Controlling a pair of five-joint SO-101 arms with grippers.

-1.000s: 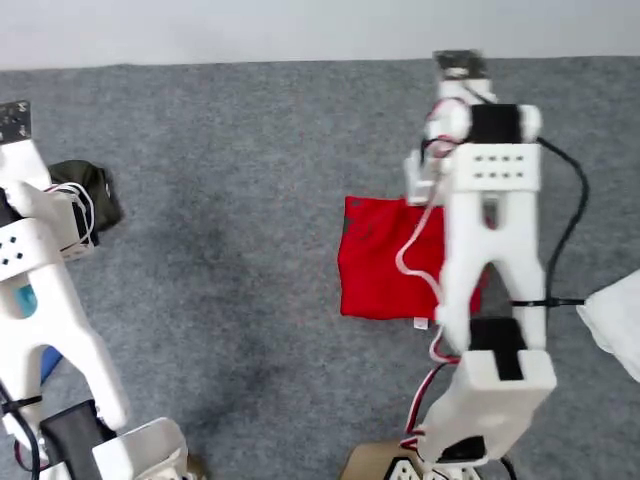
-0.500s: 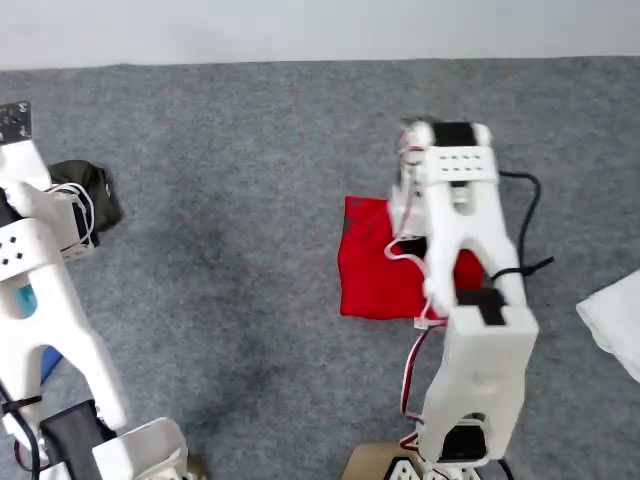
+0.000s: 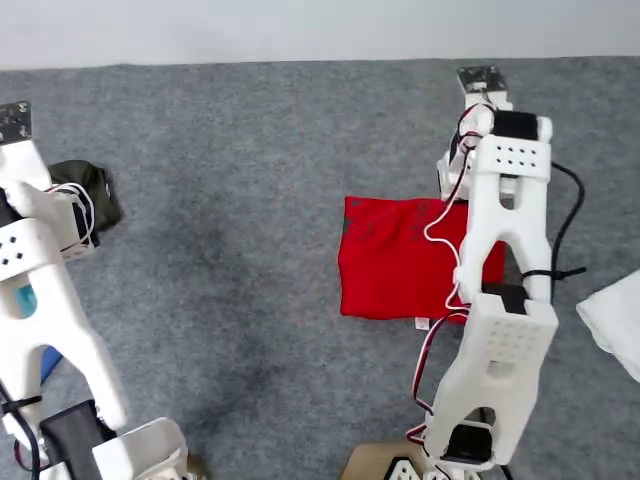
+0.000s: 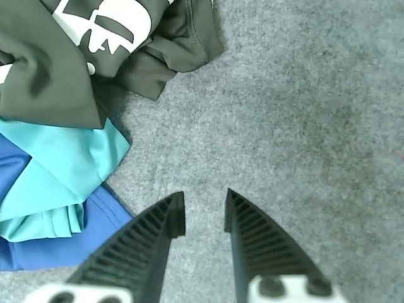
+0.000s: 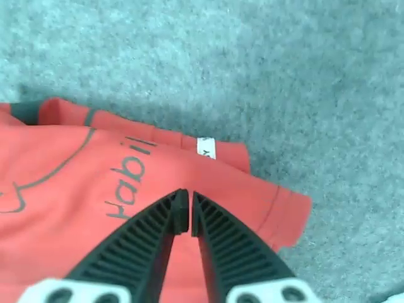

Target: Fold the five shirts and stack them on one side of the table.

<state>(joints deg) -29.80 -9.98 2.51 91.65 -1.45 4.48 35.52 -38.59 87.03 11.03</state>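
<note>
A folded red shirt [image 3: 395, 262] lies on the grey mat right of centre. My right arm [image 3: 505, 250] reaches over its right part. My right gripper [image 5: 185, 211] is shut, hovering over the red shirt [image 5: 95, 221] near its edge and a small white label [image 5: 206, 148], with no cloth between its fingers. My left gripper [image 4: 205, 211] is open above bare mat beside a pile of a dark printed shirt [image 4: 76, 57], a teal shirt [image 4: 63, 170] and a blue shirt [image 4: 57, 249]. The dark shirt [image 3: 95, 190] peeks out by the left arm [image 3: 45, 290]. A white shirt [image 3: 615, 322] lies at the right edge.
The grey mat [image 3: 230, 250] covers the table and is bare between the two arms. A pale wall runs along the far edge. A brown piece [image 3: 372, 462] sits by the right arm's base. The left arm's small grey end bracket is at far left.
The right arm swung left over the red shirt, then back to the right and farther away, so more of the shirt shows now. The left arm has kept still.
</note>
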